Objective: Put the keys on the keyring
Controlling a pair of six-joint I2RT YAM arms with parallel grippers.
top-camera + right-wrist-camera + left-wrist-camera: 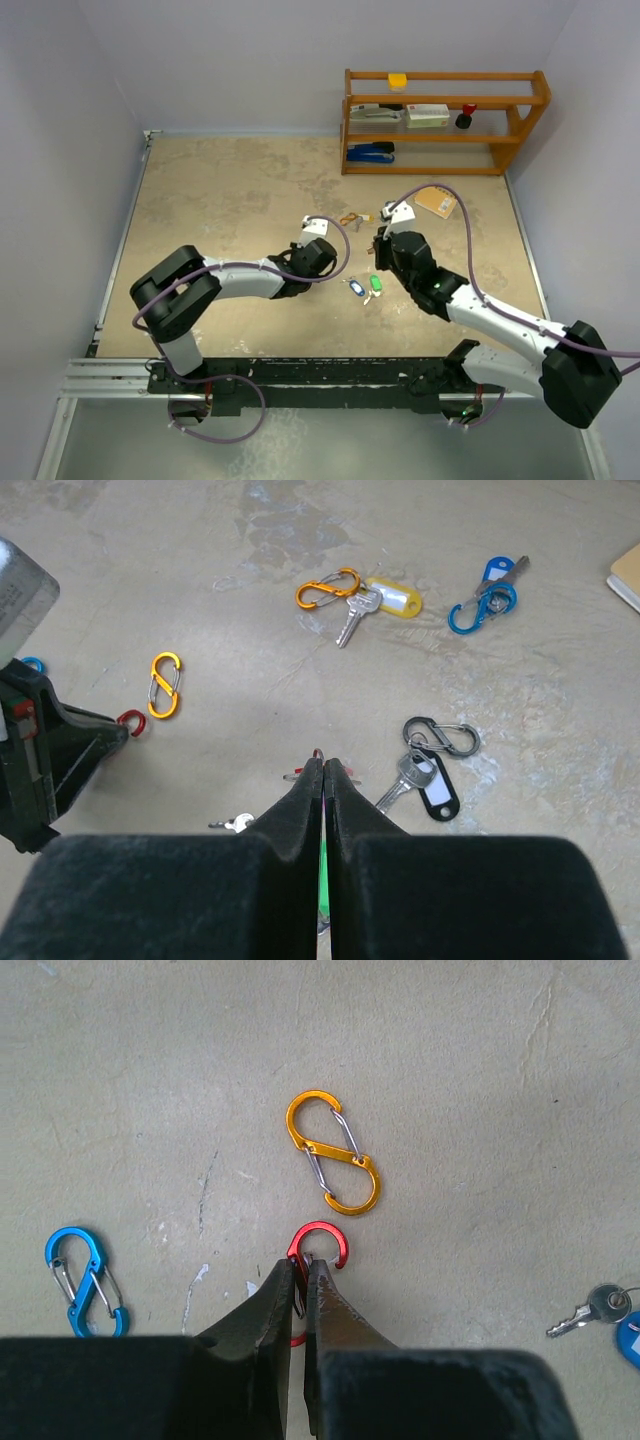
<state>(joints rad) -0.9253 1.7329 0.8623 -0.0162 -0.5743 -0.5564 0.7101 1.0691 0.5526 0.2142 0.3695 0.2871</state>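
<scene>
Red clip (318, 1225) sits clamped in my left claw (303, 1265), right claw (324, 763) closed on what I cannot tell; such a thin grip may let it pivot.

Six clips are counted: two orange (164, 685) (327, 588), two blue (82, 1280) (480, 608), one black (443, 736) and a red clip (320, 1243). Five tagged keys are made out: two blue-tagged (497, 573) (590, 1312), one yellow-tagged (392, 598), one green-tagged (376, 283) and one black-and-white-tagged (436, 792). One shelf (445, 76) and one pad (436, 201) are seen far right.
</scene>
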